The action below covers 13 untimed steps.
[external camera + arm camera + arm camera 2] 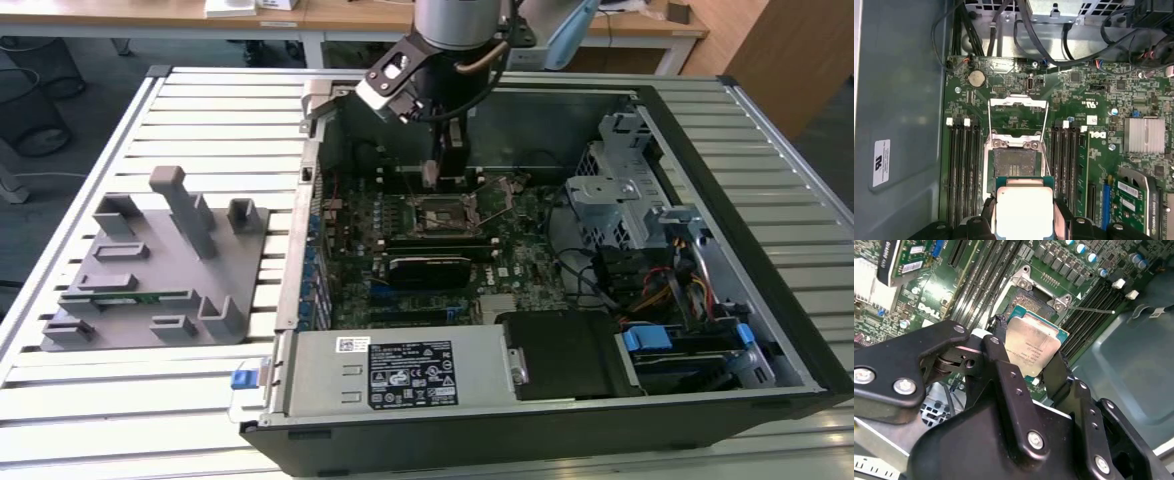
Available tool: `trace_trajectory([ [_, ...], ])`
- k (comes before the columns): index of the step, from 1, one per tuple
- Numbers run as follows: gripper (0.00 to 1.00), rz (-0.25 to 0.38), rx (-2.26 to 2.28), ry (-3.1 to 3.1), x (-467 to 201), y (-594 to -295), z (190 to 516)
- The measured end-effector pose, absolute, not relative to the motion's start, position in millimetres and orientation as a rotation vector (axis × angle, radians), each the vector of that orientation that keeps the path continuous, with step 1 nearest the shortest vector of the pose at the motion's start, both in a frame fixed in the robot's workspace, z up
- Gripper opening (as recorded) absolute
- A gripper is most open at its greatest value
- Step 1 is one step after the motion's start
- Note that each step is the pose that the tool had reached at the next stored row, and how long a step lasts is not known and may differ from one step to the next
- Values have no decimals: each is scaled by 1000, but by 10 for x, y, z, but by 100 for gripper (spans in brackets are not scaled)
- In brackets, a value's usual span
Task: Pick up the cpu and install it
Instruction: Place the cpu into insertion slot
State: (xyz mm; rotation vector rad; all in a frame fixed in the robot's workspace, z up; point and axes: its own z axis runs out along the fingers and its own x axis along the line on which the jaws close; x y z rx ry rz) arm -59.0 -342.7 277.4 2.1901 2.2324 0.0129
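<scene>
The black pincer is clenched on the square, silver-topped cpu, gripping its edges. The chip hangs near the open metal-framed socket.

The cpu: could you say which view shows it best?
Second wrist view: the cpu shows its metal top, clamped in the gripper. The first wrist view shows it glare-washed; the exterior view, too small to tell.

- The exterior view stands high and well back from the slatted grey metal bench, looking down across it into the open black computer case.
- The first wrist view faces straight down, near the green motherboard.
- The second wrist view looks on at a slant, very close, past the black fingers gripping the flat silver-topped square cpu.
- All three views share the open metal-framed processor socket.
</scene>
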Motion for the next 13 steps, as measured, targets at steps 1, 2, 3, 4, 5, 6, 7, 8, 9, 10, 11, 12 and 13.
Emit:
trace_trajectory([
  [1, 54, 13, 2190, 2232, -587, -3423, 2761],
  [2, 54, 13, 2190, 2233, -584, -3420, 2749],
  [3, 54, 13, 2190, 2232, -581, -3416, 2738],
  [4, 54, 13, 2190, 2232, -577, -3411, 2727],
  [5, 54, 13, 2190, 2232, -572, -3407, 2717],
  [6, 54, 13, 2190, 2233, -566, -3405, 2708],
  [7, 54, 13, 2190, 2232, -563, -3405, 2699],
  [8, 54, 13, 2190, 2232, -560, -3404, 2689],
  [9, 54, 13, 2190, 2232, -557, -3403, 2680],
  [10, 54, 13, 2190, 2232, -555, -3401, 2668],
  [11, 54, 13, 2190, 2232, -554, -3400, 2653],
  [12, 54, 14, 2190, 2232, -553, -3399, 2634],
  [13, 54, 14, 2190, 2232, -552, -3397, 2616],
])
